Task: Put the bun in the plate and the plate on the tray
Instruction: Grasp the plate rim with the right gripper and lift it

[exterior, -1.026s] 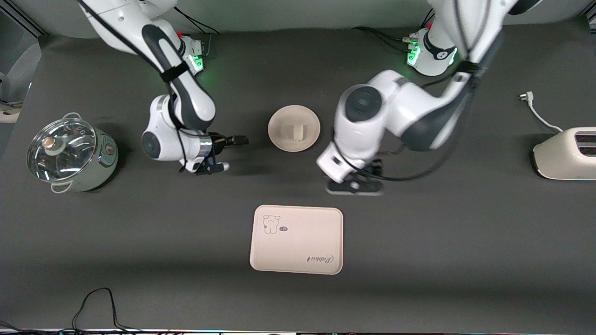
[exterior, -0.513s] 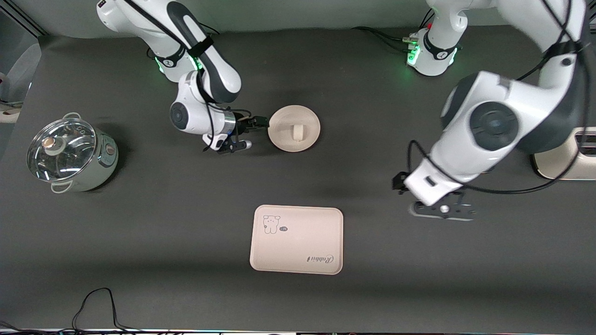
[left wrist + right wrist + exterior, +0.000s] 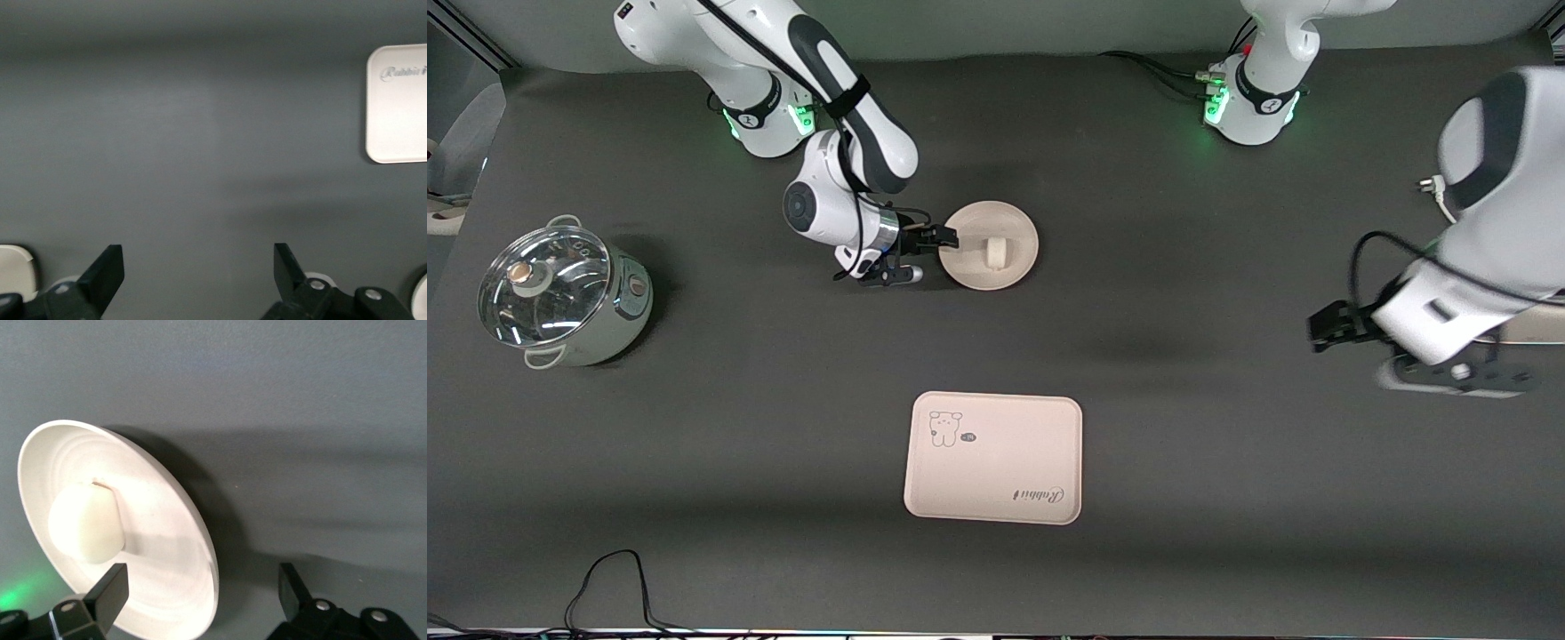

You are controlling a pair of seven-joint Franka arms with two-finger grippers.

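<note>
Partly hidden toaster [image 3: 1529, 331], left hand [image 3: 199, 280] open, right hand [image 3: 203, 600] open straddling plate [image 3: 173, 520] rim

A lidded steel pot [image 3: 560, 296] with a glass lid [image 3: 543, 284] stands on the dark tabletop [image 3: 783, 400] toward the right arm's end. A white plug and cord [image 3: 1433, 188] lie toward the left arm's end. A black cable [image 3: 609, 587] loops along the tabletop's edge nearest the front camera.

Cream plate [image 3: 1014, 271], paler bun [image 3: 994, 252], bear-printed beige tray [image 3: 996, 480], seemingly charcoal table [image 3: 1227, 498]
</note>
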